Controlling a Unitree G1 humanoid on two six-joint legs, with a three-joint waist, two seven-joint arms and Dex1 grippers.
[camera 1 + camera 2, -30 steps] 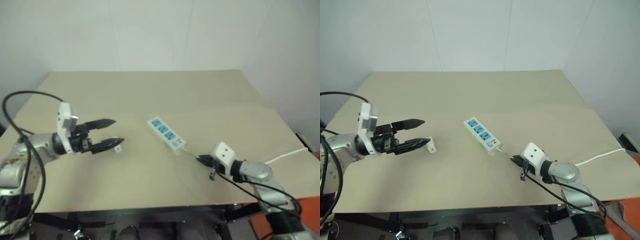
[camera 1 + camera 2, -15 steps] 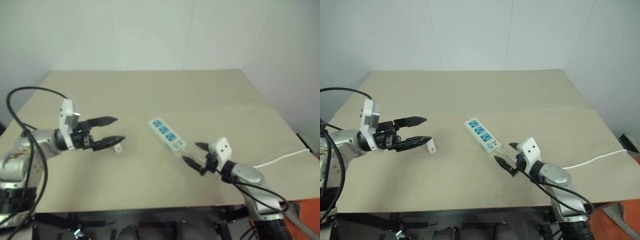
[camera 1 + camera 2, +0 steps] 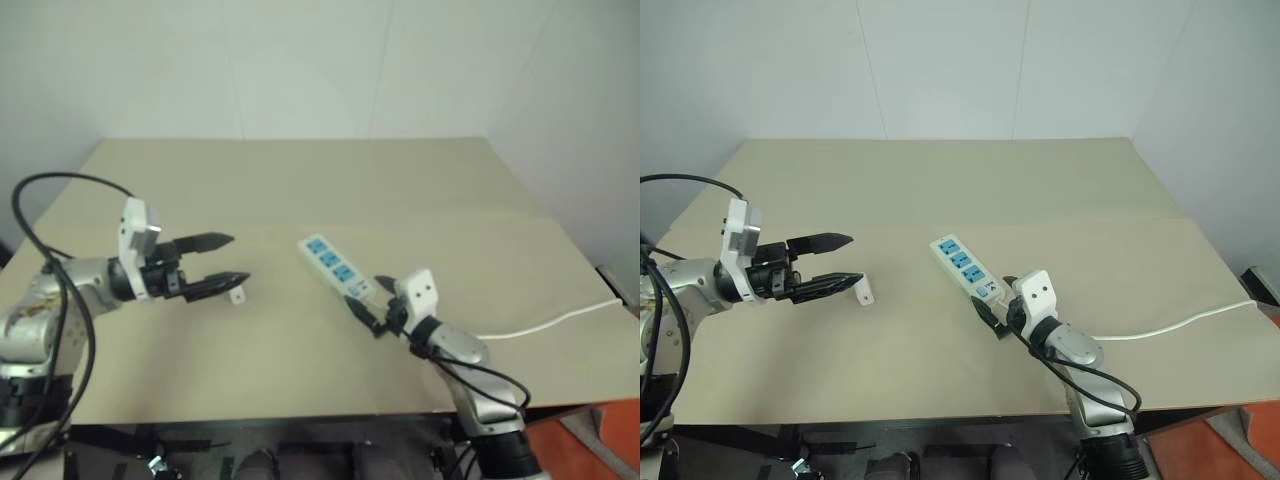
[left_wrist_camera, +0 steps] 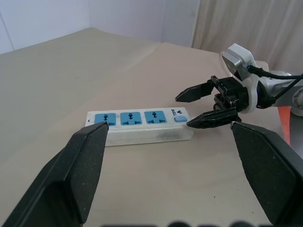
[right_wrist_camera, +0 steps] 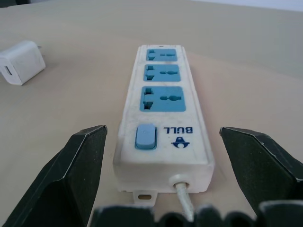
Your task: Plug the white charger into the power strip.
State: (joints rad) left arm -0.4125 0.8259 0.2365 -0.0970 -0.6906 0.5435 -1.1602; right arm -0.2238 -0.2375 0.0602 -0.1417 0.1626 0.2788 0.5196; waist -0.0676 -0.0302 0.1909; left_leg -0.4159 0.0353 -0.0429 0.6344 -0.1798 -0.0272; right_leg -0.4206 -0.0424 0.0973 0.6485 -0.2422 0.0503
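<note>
Against the picture of a second ago, we find one change of note: the right gripper (image 3: 992, 312), then closed and lying by the cord well short of the strip, has travelled leftward up to the switch end of the power strip (image 3: 964, 266) and spread its fingers wide. It holds nothing. In the right wrist view the two fingers (image 5: 78, 175) stand either side of that switch end, apart from the casing, with the cord (image 5: 185, 203) leaving the strip between them.

The table (image 3: 940, 180) is bare but for the strip and a white charger. The power strip lies flat on it at a slant, its three blue sockets facing up and its thin white cord trailing off towards the right edge (image 3: 1180, 322); it has not shifted.

The left gripper (image 3: 840, 262) has kept its place over the left part of the table — jaws fully apart, empty, pointing level towards the strip.

The white charger (image 3: 864, 293) lies on the table well below the left gripper's fingers, which are not touching it. It is well apart from the strip, and nothing lies between the two.
</note>
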